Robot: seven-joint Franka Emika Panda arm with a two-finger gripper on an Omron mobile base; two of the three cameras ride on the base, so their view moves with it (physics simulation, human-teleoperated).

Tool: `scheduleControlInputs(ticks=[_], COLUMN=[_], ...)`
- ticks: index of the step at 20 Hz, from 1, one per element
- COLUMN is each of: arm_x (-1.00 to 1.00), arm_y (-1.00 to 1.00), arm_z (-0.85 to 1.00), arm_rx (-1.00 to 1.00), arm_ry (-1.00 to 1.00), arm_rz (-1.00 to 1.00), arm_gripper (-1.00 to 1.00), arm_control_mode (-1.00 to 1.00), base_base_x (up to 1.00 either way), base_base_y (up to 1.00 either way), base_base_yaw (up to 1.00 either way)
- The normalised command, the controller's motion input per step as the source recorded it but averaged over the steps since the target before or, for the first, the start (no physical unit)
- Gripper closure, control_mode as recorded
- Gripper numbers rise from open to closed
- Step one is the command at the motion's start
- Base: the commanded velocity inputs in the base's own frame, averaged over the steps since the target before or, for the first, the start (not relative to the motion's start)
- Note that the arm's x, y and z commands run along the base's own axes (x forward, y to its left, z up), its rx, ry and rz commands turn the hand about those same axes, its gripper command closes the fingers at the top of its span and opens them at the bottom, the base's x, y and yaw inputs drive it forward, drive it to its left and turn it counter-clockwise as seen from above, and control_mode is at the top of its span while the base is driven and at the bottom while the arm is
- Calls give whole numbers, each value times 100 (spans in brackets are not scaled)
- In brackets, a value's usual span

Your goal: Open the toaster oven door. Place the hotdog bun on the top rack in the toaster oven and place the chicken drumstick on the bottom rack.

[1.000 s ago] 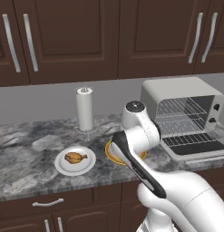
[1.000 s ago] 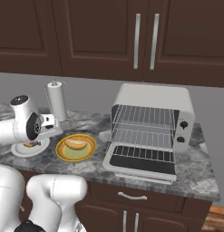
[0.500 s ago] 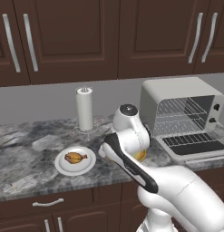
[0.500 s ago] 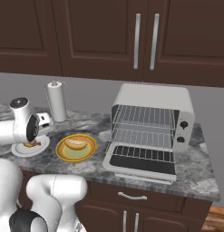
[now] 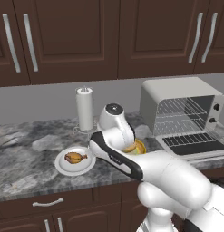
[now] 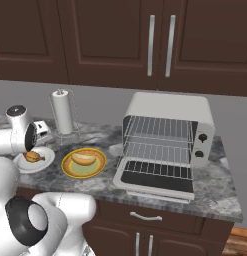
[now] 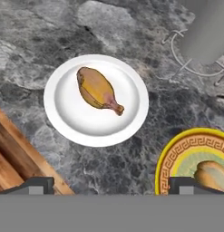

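The toaster oven [image 6: 165, 112] stands at the right of the counter with its door [image 6: 154, 178] folded down flat. Inside I see the top rack [image 6: 157, 134] and the bottom rack [image 6: 155, 152], both bare. The chicken drumstick [image 7: 97, 89] lies on a white plate [image 7: 68, 120], also seen as the drumstick [image 5: 75, 157] left of the arm. The hotdog bun [image 6: 84, 159] rests on a yellow plate [image 6: 70, 170]. My gripper [image 7: 111, 185] hovers above the counter beside the white plate, open and holding nothing.
A paper towel roll [image 6: 62, 111] on a wire holder stands behind the two plates. The wooden floor shows past the counter's front edge in the hand view. Dark cabinets hang above the counter.
The arm has swung left, away from over the yellow plate toward the white plate with the drumstick. The jaws have stayed wide apart.
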Motion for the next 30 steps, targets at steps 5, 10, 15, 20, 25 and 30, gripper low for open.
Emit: scheduleControlInputs(ticks=[5,10,15,20,25,30], arm_x=[17,18,16,15,19,17], arm_y=[53,49,31,18,13,9], arm_z=[-10,-11,-16,-27,-30,-23], arm_rx=[0,0,0,-3,-1,0], arm_ry=[0,0,0,0,0,0], arm_rz=[9,7,5,3,2,0], arm_gripper=[-100,-100,-100,-100,-100,-100], arm_control_mode=[-100,-100,-100,-100,-100,-100], base_base_x=[0,0,0,0,0,0], base_base_y=[0,0,0,0,0,0], base_base_yaw=[0,0,0,0,0,0])
